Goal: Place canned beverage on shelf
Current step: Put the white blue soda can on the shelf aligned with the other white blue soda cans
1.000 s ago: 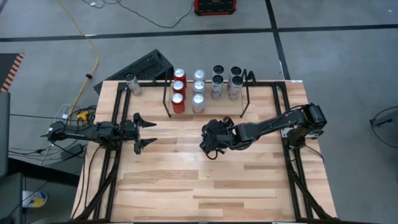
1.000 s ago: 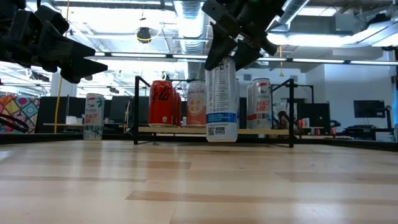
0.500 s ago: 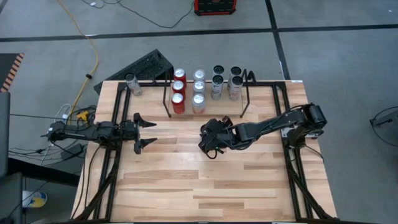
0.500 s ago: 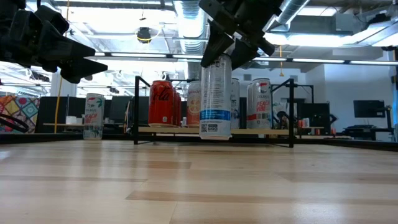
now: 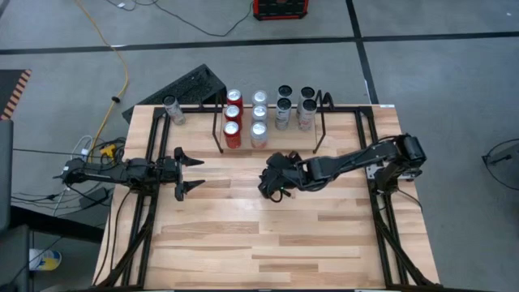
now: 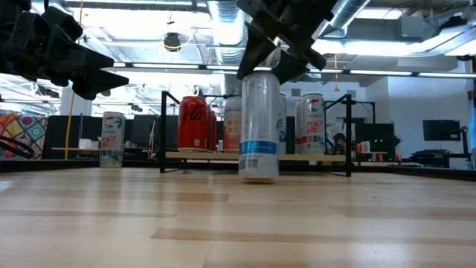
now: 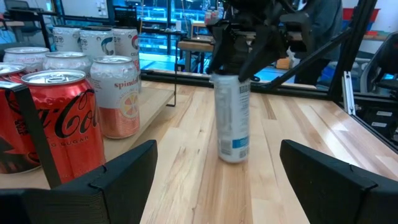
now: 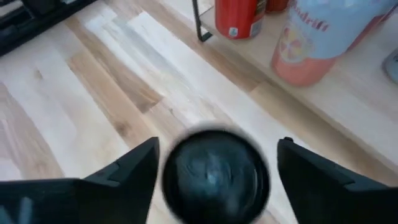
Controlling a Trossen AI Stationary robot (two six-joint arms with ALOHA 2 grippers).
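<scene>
A tall silver can with a blue label (image 6: 259, 126) (image 7: 232, 118) stands upright on the wooden table, in front of the shelf (image 6: 223, 156) (image 5: 220, 122). My right gripper (image 6: 269, 67) (image 8: 219, 143) is over it, slanting down. Its fingers stand open on either side of the can's top (image 8: 216, 177), with a thin gap at each side. In the high view the gripper (image 5: 274, 180) hides the can. The shelf holds red cans (image 5: 233, 122) and several pale ones. My left gripper (image 5: 193, 173) waits open at the table's left.
A lone pale can (image 5: 171, 109) (image 6: 111, 139) stands on the table at the far left, outside the shelf. Black arm rails (image 5: 138, 219) run along both table sides. Bare wood lies between the can and the near edge.
The silver can hung tilted and clear of the table in my right gripper. It has come down and now stands upright on the wood, a little farther toward the table's left. The gripper has let go and stayed just above it.
</scene>
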